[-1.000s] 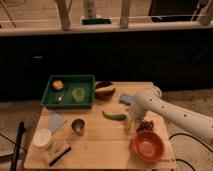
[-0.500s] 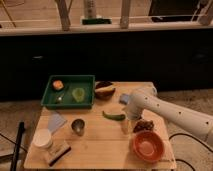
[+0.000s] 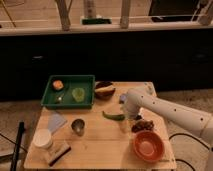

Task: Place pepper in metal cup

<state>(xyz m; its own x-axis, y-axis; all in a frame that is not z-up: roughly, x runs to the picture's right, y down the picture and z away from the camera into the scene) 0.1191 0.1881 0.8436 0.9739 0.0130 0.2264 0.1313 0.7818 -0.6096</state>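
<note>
The pepper [image 3: 114, 116] is slim, green and slightly curved, and lies flat near the middle of the wooden table [image 3: 100, 150]. The metal cup [image 3: 77, 126] stands upright to its left, about a cup's width away, with its dark inside showing. My gripper [image 3: 126, 113] is at the end of the white arm [image 3: 170, 114], which reaches in from the right. It hangs just right of the pepper's right end, close above the table. The arm's wrist hides its tips.
A green tray [image 3: 52, 98] at the back left holds an orange item [image 3: 58, 85] and a pale green cup [image 3: 78, 94]. A dark bowl [image 3: 104, 90] stands behind the pepper. An orange bowl [image 3: 148, 145], a brown item [image 3: 144, 125], a white container [image 3: 42, 138] and a blue cloth [image 3: 56, 121] stand around.
The arm has moved a little to the left, bringing the gripper closer to the pepper's right end. The pepper and the cup have not moved.
</note>
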